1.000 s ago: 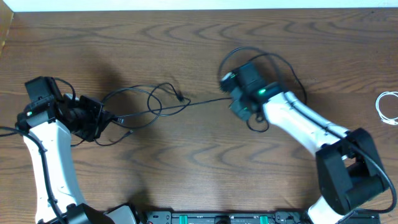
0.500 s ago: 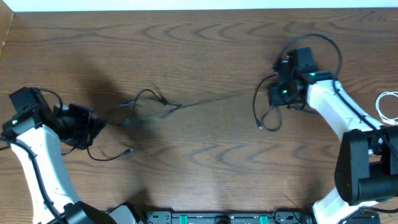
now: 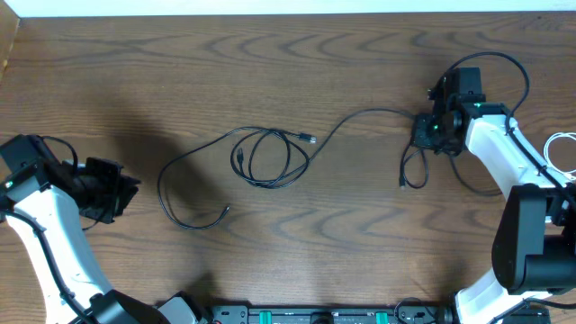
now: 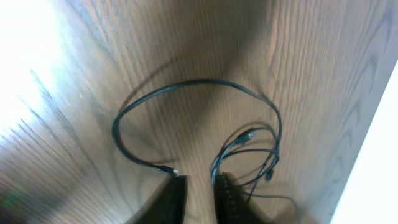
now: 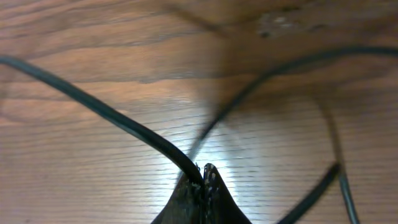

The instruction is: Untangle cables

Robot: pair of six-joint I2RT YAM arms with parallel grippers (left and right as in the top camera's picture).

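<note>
Gripping a black cable [image 3: 360, 112], the right gripper [image 3: 423, 135] sits near the right end of the bench [image 3: 288, 54], about midway between its far and near edges. Its wrist view shows the two jaws closed tight on that cable [image 5: 124, 124], which comes in from the upper left and ends pinched at the fingertips of the right gripper [image 5: 202, 177]. A short tail [image 3: 405, 171] of black cable hangs from the same grip toward the near edge and lies on the wood.

From the grip the black cable arcs toward the middle of the bench and runs into a loose coil [image 3: 270, 160] of a few overlapping loops lying flat there. A small plug [image 3: 310, 138] pokes out at the coil's far right side. Whether the coil is one cable or two I cannot tell. A long strand [image 3: 166, 175] leaves the coil toward the left, bends round and ends in a free tip [image 3: 225, 209] nearer the near edge.

The left gripper [image 3: 126, 187] is by the left edge, well apart from that strand. Its wrist view shows the jaws a little apart with bare wood between them, holding nothing [image 4: 199, 193]; the strand [image 4: 199, 82] curves ahead of them.

A white cable [image 3: 562, 153] lies looped at the right edge.
</note>
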